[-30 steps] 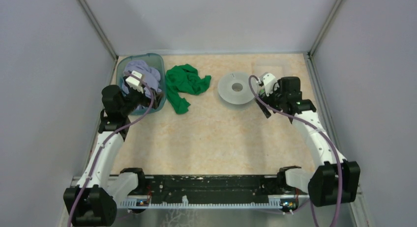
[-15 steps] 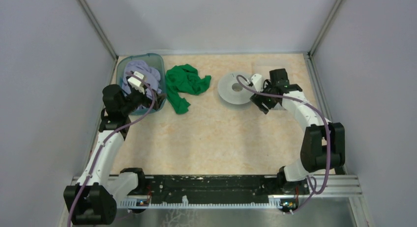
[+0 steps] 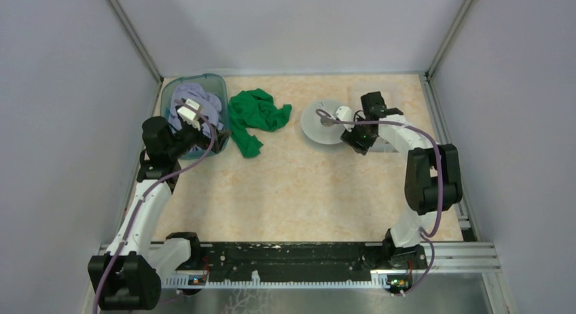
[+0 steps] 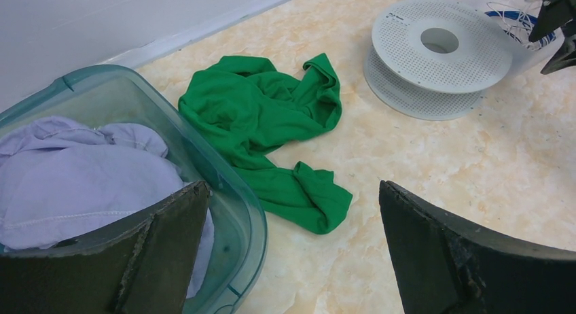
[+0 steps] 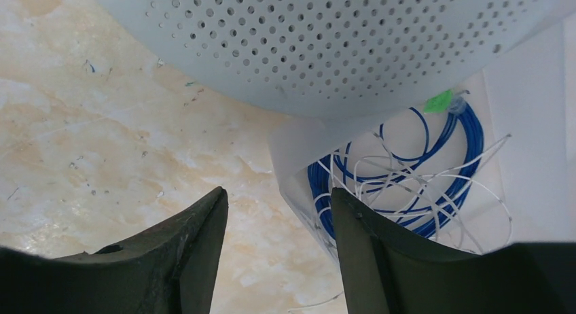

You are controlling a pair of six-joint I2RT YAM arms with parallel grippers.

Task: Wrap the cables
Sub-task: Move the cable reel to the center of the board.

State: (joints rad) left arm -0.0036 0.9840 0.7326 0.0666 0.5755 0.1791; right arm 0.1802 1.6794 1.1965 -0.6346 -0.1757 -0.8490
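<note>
My right gripper (image 5: pixel 278 215) partly apart, empty, near blue and white cables (image 5: pixel 407 171) beside spool (image 5: pixel 339 42); my left gripper (image 4: pixel 292 192) wide apart.

The spool (image 5: pixel 339 49) crowds one side of the tray (image 5: pixel 530 124) of cables (image 5: pixel 319 192); tabletop (image 5: pixel 102 124) beside it lies open.

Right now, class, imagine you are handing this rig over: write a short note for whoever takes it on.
Left hand: open, empty, by the bin, away from the job.
Right hand: open, nothing held, above the near corner of the box, beside the spool.
Cables: one blue, one thin and white, lying in loose tangled loops in the box.
Done: nothing visibly wrapped.
Left: grasp a cable, lift it out, wrap it, then do the other.
</note>
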